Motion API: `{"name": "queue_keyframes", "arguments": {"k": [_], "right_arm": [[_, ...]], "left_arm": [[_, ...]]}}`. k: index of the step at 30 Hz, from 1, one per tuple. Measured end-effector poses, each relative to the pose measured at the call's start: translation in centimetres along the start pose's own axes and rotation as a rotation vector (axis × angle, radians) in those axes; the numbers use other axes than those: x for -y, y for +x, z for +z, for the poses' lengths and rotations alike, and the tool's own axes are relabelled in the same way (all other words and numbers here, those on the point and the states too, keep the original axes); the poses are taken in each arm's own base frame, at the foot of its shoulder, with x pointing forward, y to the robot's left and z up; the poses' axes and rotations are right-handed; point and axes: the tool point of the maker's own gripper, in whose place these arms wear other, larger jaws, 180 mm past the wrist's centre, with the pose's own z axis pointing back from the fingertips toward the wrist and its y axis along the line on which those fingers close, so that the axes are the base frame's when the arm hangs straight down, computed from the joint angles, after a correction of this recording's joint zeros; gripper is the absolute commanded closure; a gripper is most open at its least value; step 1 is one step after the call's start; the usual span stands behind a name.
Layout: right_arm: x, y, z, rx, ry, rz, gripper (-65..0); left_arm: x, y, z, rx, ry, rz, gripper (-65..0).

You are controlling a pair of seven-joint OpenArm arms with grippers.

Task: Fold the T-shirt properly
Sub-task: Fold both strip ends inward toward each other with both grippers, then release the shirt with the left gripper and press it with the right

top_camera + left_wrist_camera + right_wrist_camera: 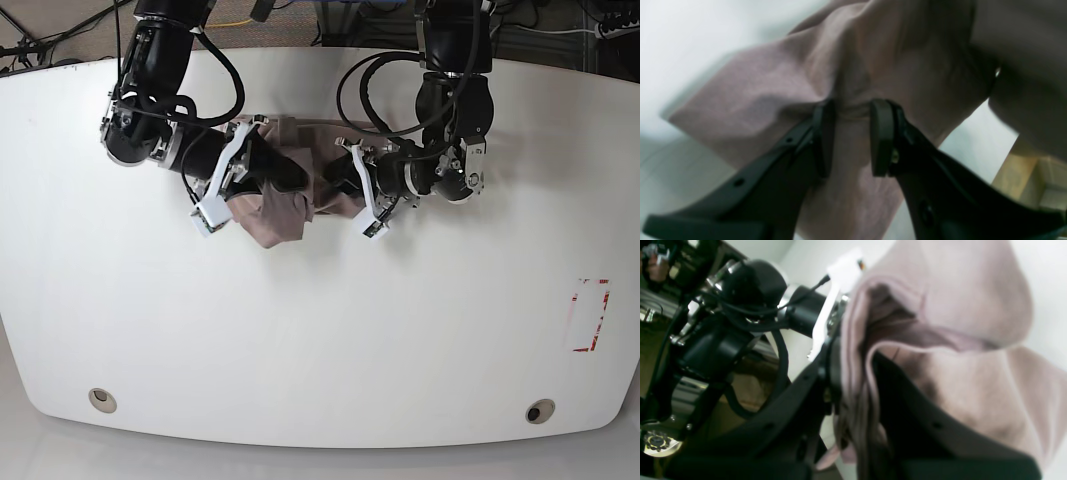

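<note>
The T-shirt (272,218) lies bunched on the worktop (300,340), near the edge that runs along the top of the base view, left of that edge's middle. Part of it is lifted, with a loose flap drooping toward the middle of the worktop. The right gripper (855,386) is pressed together on a raised fold, the cloth running up between its fingers. The left gripper (851,138) stands partly spread over the other side of the shirt; a crease passes between its fingertips, but whether they pinch it cannot be told.

The step in hand seems to be bringing a raised part over the rest, with much still to straighten. To do it well, the right gripper should keep its fold taut and lay it down slowly, edge along edge, while the left one steadies the layer beneath. Letting go high up would probably let such thin fabric crumple, and a pull on one side alone could drag the whole shirt askew.

The two arms stand close together over the cloth, so their wrists could knock or snag the hanging flap. Red-and-white markings (590,315) sit near the worktop's right edge, well apart from the work. Round fittings (102,400) (540,411) mark the two near corners, also out of the way.
</note>
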Motion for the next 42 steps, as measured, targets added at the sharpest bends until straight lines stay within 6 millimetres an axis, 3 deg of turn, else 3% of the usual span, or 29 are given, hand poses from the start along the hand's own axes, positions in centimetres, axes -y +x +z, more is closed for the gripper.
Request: {"name": "queue_keyframes", "arguments": {"k": [2, 5, 12, 15, 19, 25, 30, 32, 38, 42], "right_arm": [[-0.1, 0.4, -0.4, 0.000, 0.003, 0.016, 0.0], [0.5, 0.3, -0.6, -0.021, -0.034, 0.032, -6.3], [1.6, -0.9, -1.5, -0.075, -0.064, 0.019, -39.5], [1.6, -1.6, -2.0, -0.092, -0.052, -0.001, -48.2], [1.6, -1.6, -2.0, -0.094, -0.051, 0.000, -46.5], [1.6, -1.6, -2.0, -0.092, -0.050, 0.003, -45.7], [1.6, -1.5, -2.0, -0.089, -0.047, 0.003, -45.7], [1.5, -1.5, -2.0, -0.088, -0.045, 0.003, -45.7], [1.8, -1.9, -1.8, -0.096, -0.055, -0.003, -45.7], [2.6, -2.8, -0.9, -0.134, -0.082, -0.002, -45.7]], "left_arm": [[0.1, 0.0, -0.1, 0.005, -0.006, 0.005, -16.4], [0.0, 0.1, -0.1, 0.005, -0.005, 0.004, -16.5], [0.0, 0.2, 0.0, 0.006, -0.004, 0.002, -17.1], [0.1, 0.7, 0.1, 0.018, -0.015, 0.003, -24.7], [0.4, 2.1, 0.5, 0.069, -0.053, 0.015, -35.0], [0.1, 3.9, 2.9, 0.146, -0.054, -0.024, -35.3], [-1.2, 7.0, 7.7, 0.303, -0.012, -0.058, -35.3], [-1.8, 7.3, 9.1, 0.325, 0.000, -0.074, -35.3], [-7.5, 5.9, 15.9, 0.325, 0.173, -0.066, -35.3], [-9.9, 4.8, 19.6, 0.324, 0.241, -0.053, -35.3]]}}
